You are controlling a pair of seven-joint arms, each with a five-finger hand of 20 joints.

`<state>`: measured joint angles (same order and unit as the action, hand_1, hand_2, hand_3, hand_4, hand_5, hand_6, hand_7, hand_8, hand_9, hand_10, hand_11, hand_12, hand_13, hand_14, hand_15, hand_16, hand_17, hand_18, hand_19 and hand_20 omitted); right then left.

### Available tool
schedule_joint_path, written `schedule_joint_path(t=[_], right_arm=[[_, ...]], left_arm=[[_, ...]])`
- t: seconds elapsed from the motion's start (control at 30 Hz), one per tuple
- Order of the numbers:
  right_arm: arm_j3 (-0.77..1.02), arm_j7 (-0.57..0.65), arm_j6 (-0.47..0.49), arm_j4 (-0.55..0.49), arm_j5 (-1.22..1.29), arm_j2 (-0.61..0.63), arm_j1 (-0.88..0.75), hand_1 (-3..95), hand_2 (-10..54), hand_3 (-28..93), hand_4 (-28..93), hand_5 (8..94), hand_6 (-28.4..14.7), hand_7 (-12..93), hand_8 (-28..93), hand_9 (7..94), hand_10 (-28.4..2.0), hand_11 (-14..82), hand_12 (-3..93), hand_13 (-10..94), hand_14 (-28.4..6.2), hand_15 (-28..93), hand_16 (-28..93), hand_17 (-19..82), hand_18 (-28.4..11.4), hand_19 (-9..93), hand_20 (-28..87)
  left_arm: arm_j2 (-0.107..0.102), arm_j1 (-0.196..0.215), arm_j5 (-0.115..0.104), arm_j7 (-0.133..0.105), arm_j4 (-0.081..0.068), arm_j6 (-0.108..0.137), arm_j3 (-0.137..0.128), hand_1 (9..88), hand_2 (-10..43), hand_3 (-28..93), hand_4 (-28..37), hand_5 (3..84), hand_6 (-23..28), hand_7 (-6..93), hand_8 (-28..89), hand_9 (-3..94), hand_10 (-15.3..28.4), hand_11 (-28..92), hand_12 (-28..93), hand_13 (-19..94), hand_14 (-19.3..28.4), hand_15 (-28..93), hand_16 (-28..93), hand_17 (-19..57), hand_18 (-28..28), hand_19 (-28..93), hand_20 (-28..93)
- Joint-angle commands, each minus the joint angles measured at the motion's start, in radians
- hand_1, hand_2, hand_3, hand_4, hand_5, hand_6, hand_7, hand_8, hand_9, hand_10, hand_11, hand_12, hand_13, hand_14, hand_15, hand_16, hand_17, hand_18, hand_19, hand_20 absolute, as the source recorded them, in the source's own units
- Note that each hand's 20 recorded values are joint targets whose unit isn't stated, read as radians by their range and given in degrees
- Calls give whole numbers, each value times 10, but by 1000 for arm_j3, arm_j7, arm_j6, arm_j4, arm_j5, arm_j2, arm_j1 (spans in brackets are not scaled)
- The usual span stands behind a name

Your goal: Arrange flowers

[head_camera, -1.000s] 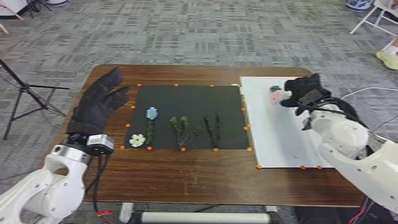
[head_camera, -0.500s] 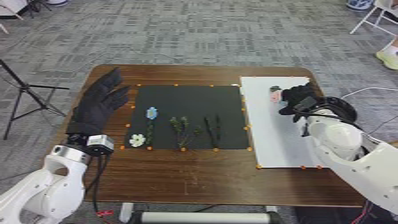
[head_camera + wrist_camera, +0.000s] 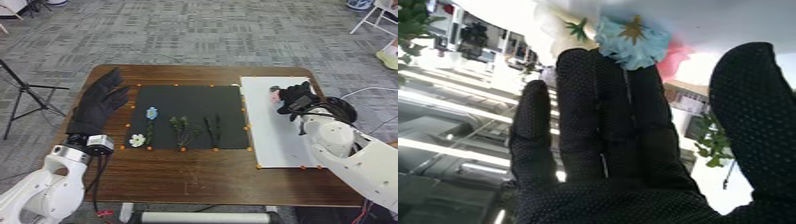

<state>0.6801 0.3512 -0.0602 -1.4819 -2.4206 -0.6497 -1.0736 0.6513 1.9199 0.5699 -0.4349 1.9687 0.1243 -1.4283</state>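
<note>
The right robot hand is holding its fingers straight, thumb spread, tips meeting the blue flower beside the pink flower on the board; sideways drift may be dragging both askew.

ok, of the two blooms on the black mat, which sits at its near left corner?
The white flower; the blue flower lies farther from the robot, atop a green stem.

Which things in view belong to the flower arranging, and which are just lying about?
For the job:
- blue flower, white flower and green sprigs on the black mat
- pink flower on the white board

Not for it, apparently:
- tripod
- white chair
</note>
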Motion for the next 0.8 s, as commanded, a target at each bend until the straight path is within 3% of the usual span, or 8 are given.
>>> schedule_joint_path(t=[0.03,0.2,0.27,0.3,0.4,0.5,0.6,0.8], right_arm=[[-67,55,-42,50,-54,-19,73,309,-95,859,-282,488,14,361,-163,522,-96,320,242,447,-85,640,203,204,-177,724,473],[-107,60,-83,105,-93,-30,110,379,-95,862,-282,499,27,415,-179,533,-96,445,289,473,-75,659,219,231,-166,762,474],[-110,59,-96,118,-97,-34,115,405,-95,838,-283,500,32,439,-136,550,-90,423,358,483,-69,655,264,238,-165,772,478],[-116,61,-103,124,-96,-37,120,427,-95,820,-283,504,34,463,-59,566,-83,400,407,491,-61,650,310,246,-163,781,481],[-114,61,-102,132,-94,-42,119,470,-95,801,-283,525,35,524,1,584,-75,354,462,538,-44,644,369,274,-164,802,488],[-111,48,-115,128,-84,-38,113,506,-95,804,-282,606,37,525,19,705,-67,344,510,607,-38,631,410,307,-169,822,491],[-104,35,-114,121,-77,-34,107,517,-95,812,-282,664,35,507,21,750,-66,334,526,643,-42,636,419,328,-175,838,495],[-91,19,-155,100,-70,-23,95,504,-95,841,-282,701,31,479,32,784,-61,315,537,672,-42,634,425,344,-179,851,497]], left_arm=[[4,7,-2,-3,9,3,-14,277,-41,658,-253,234,17,160,-78,177,97,130,192,160,130,237,63,-110,188,355,122],[7,-2,1,-1,6,2,-10,277,-41,657,-253,234,16,160,-77,178,97,132,192,161,130,237,63,-110,188,355,122],[8,-1,-1,-2,7,3,-10,277,-41,657,-252,234,17,161,-78,177,97,133,192,161,129,236,63,-110,188,355,122],[8,-1,-2,-2,6,4,-11,277,-41,657,-252,234,17,160,-78,177,97,133,192,160,129,236,63,-110,188,355,123],[9,2,-1,-4,7,3,-13,277,-41,657,-252,234,17,160,-78,177,97,133,192,161,129,237,63,-110,188,356,123],[10,3,-3,-6,8,5,-13,277,-41,657,-252,234,17,160,-78,177,97,133,191,161,130,237,63,-110,188,356,123],[12,1,-2,-4,7,6,-12,277,-41,658,-252,234,17,160,-77,177,97,134,191,161,130,237,63,-110,188,356,123],[15,8,-3,-5,10,9,-18,277,-41,658,-253,234,17,160,-78,177,96,135,191,161,130,237,63,-110,188,356,122]])
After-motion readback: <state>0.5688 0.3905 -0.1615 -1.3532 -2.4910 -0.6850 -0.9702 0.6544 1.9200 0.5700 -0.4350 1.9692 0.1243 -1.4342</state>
